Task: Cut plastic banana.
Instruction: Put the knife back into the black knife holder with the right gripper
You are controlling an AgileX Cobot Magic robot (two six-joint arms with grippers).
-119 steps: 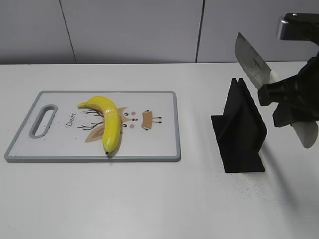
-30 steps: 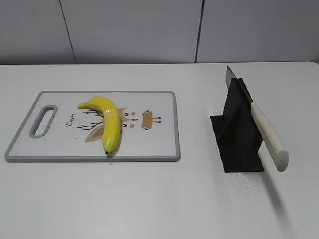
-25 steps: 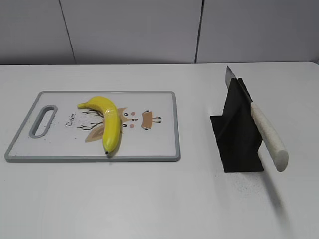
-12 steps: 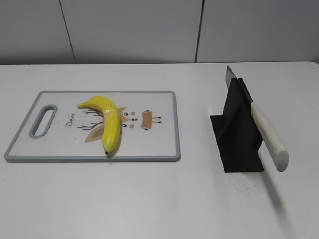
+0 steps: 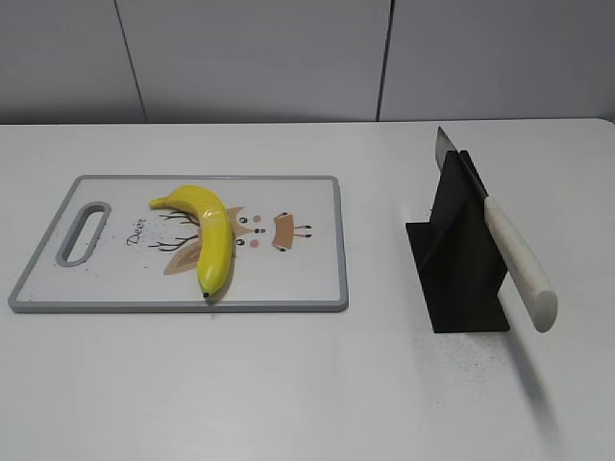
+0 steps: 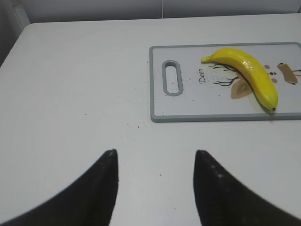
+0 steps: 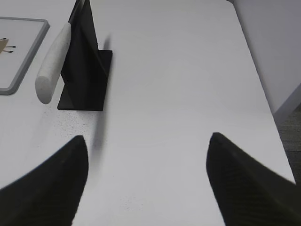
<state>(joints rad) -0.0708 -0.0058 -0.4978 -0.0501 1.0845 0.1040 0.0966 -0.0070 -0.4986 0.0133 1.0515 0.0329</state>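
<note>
White matte surface [image 5: 288,384], lightly speckled with dark crumbs, gray panelled wall [image 5: 240,58] behind. Plastic banana [image 5: 209,237] lying whole on the cutting board [image 5: 307,279], at 9 o'clock from the black knife stand [image 5: 461,254]. Knife [image 5: 500,240] resting tilted in the stand, pale handle at 5 o'clock. Left claw [image 6: 155,162] spread open, holding nothing, above bare surface. Right claw [image 7: 146,150] wide open, empty

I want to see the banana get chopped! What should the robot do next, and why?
Probably move the open right gripper toward the knife handle. The knife rests in its black stand, both grippers are empty, and the plastic banana lies whole on the cutting board.
</note>
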